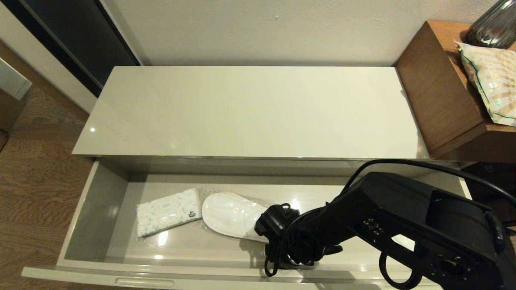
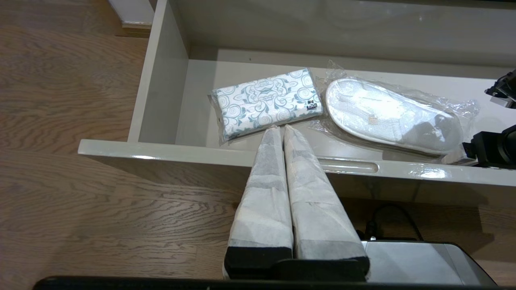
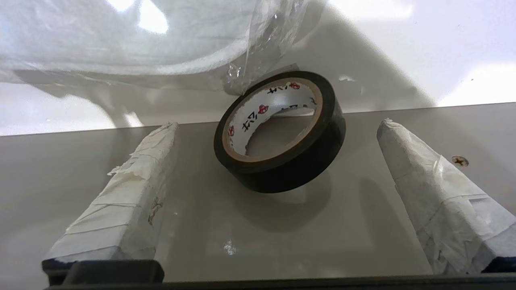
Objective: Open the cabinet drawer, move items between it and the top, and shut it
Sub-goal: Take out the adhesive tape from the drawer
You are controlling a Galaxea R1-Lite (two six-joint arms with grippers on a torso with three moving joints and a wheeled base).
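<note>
The cabinet drawer [image 1: 92, 209] stands pulled out below the bare glossy top [image 1: 250, 112]. A white tissue pack [image 1: 168, 211] with pale blue print lies flat in the drawer's left half. My right arm [image 1: 403, 217] reaches down into the drawer's right half and hides the tape roll from the head view. In the right wrist view the black tape roll [image 3: 306, 165] rests tilted at the drawer's inner edge, and my right gripper [image 3: 279, 123] is open with a fingertip on either side of it, not touching. My left gripper [image 2: 281, 128] is shut and empty, in front of the drawer front [image 2: 161, 151].
A white slipper [image 1: 229, 215] in clear plastic lies between the tissue pack and my right wrist, its wrap touching the tape. A taller brown wooden table [image 1: 439, 92] at the right carries a snack bag [image 1: 492, 80] and a dark vase [image 1: 494, 24]. Wood floor [image 1: 36, 181] lies to the left.
</note>
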